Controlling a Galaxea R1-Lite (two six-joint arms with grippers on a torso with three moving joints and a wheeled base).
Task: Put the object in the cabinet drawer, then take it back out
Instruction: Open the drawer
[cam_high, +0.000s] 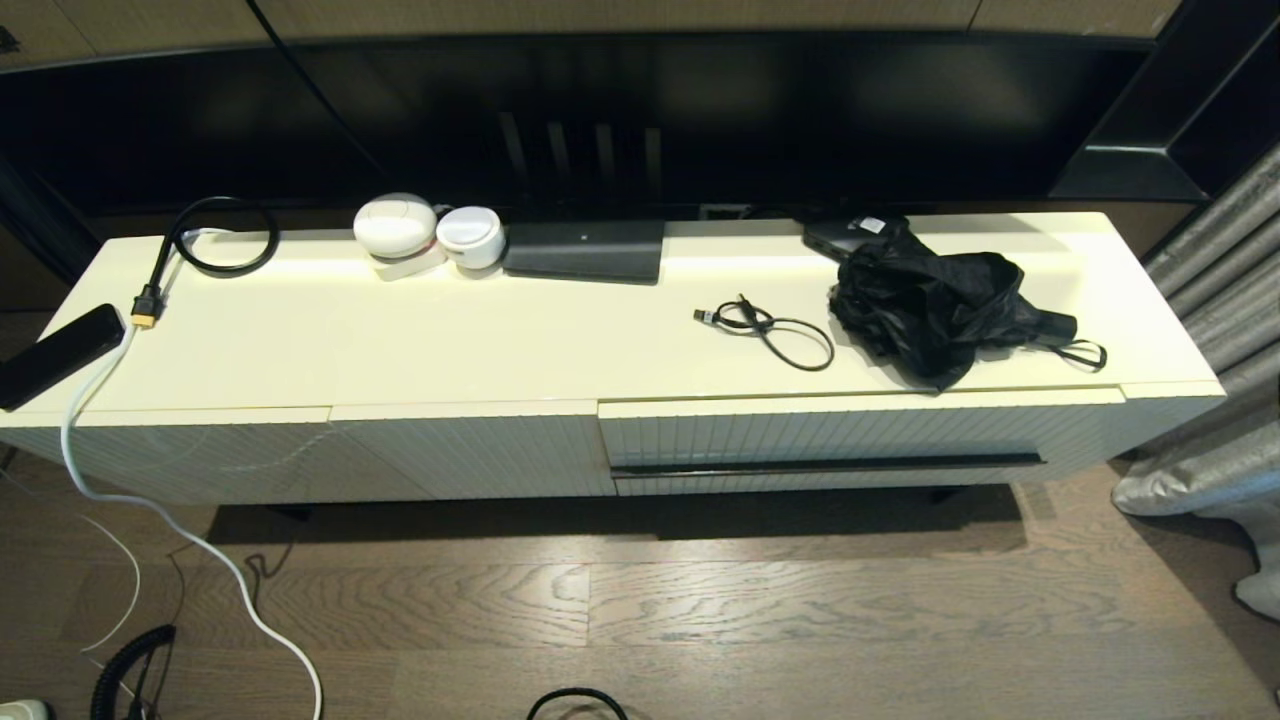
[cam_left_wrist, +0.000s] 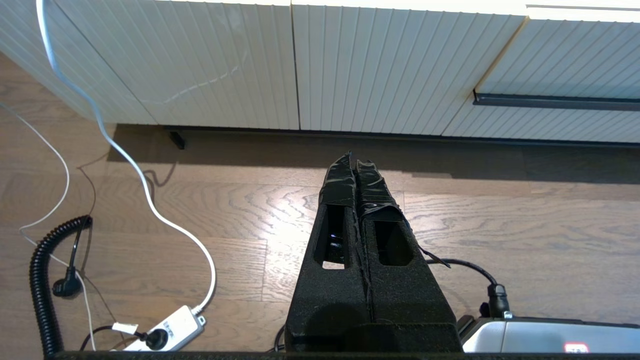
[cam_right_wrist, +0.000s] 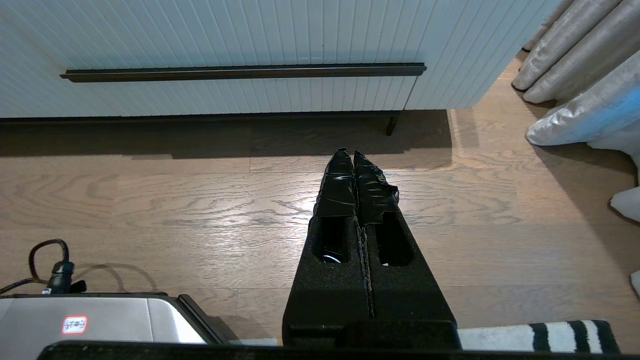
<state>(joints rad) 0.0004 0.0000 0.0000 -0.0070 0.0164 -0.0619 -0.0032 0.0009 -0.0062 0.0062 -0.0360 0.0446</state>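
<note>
Facing a long cream surface (cam_high: 420, 340) under a dark TV; the drawer (cam_high: 860, 440) with its black handle (cam_high: 828, 464) sits shut at front right. On top: black umbrella (cam_high: 940, 305) at right, small cable (cam_high: 775, 330) beside it, two white pods (cam_high: 425, 232), black box (cam_high: 585, 250). My left gripper (cam_left_wrist: 354, 162) and right gripper (cam_right_wrist: 350, 157) hang low over the wood floor (cam_right_wrist: 150, 210), fingers pressed together, holding nothing. Curtain (cam_right_wrist: 575, 60) at right.

A long, low cream-white bench (cam_high: 420, 340) with ribbed front panels is standing on a brown wood-plank floor (cam_high: 700, 620), casting a shadow beneath. Behind it, a dark glossy wall panel (cam_high: 640, 120) is reflecting faintly. Silvery-grey curtains (cam_high: 1215, 330) are hanging at the right, pooling on the floor.
</note>
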